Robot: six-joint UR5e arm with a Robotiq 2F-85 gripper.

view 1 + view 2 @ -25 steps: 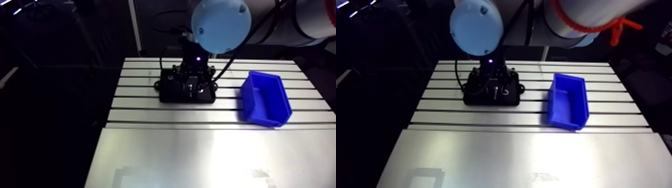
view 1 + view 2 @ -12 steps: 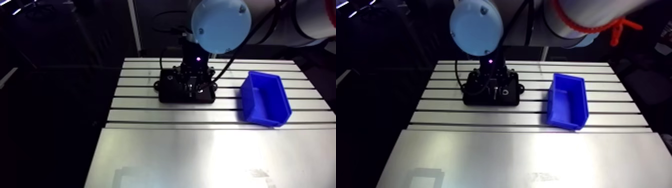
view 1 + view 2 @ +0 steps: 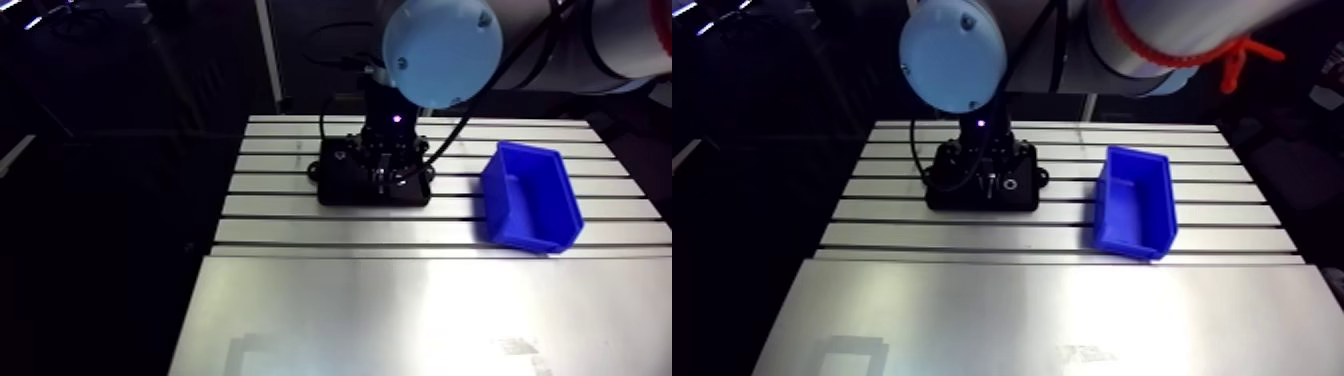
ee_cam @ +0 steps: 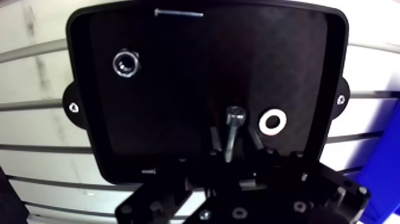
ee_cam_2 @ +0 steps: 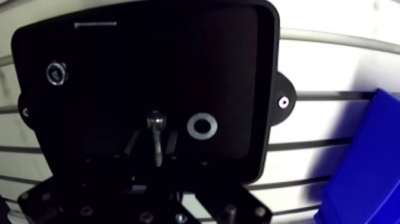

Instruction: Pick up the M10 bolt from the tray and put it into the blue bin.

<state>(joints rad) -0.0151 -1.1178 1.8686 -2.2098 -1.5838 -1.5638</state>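
End effector point(image 4: 233, 136) low in tray point(image 4: 178, 89), jaws narrowly apart astride bolt point(image 4: 234, 117), apparently not clamped. Grasp, lift and drop into bin point(image 3: 545, 192) remain.

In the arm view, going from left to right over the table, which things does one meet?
bolt → washer → blue bin. The black tray holds the first two, so it has no place of its own.

The bolt point(image 4: 233, 128) is shiny metal, tray point(image 4: 178, 77) matt plastic, bin point(image 3: 565, 212) smooth plastic, table point(image 3: 400, 310) brushed aluminium.
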